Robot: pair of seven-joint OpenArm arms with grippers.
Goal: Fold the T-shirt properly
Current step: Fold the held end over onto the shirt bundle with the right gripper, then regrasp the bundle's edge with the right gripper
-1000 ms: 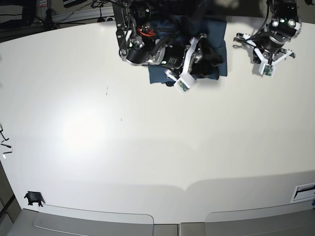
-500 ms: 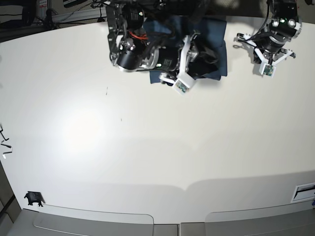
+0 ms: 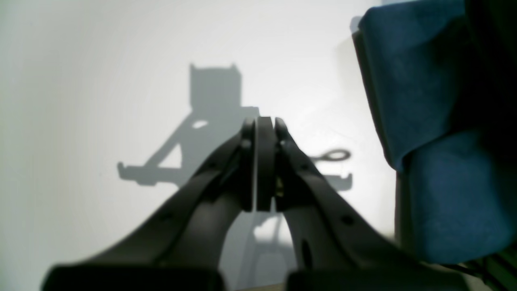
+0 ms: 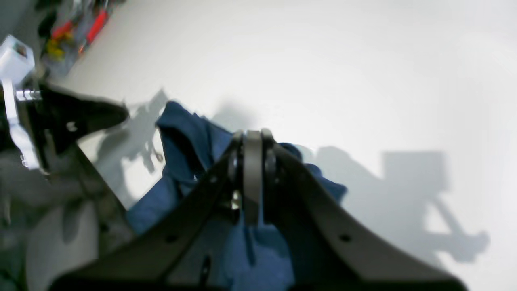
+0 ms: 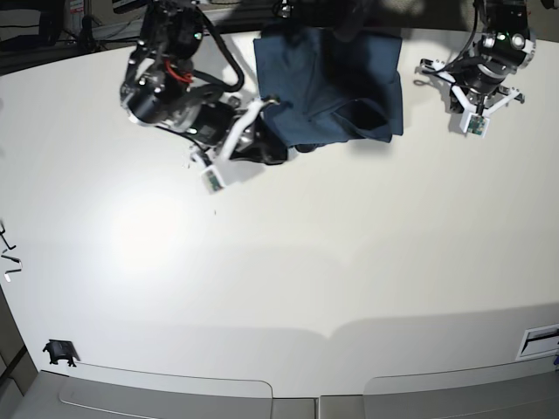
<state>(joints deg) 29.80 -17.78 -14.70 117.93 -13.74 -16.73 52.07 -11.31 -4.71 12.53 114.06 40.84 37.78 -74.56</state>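
Note:
The dark navy T-shirt (image 5: 327,83) lies folded at the far edge of the white table (image 5: 288,262). In the right wrist view the T-shirt (image 4: 190,141) shows rumpled behind and under the fingers. My right gripper (image 5: 279,157) sits at the shirt's near-left corner. Its jaws are shut (image 4: 252,137), and I see no cloth between the pads. My left gripper (image 3: 258,121) is shut with nothing in it. It hovers over bare table, with the T-shirt's edge (image 3: 424,101) just to its left. The left arm (image 5: 476,87) stands to the right of the shirt.
Cables and clutter (image 4: 80,32) lie beyond the table's far edge. A small black piece (image 5: 59,352) sits at the near-left corner. A slot (image 5: 537,340) is at the near right.
My right arm has swung left off the T-shirt, and its gripper has gone from open to shut. The shirt now lies uncovered. The left arm has not moved.

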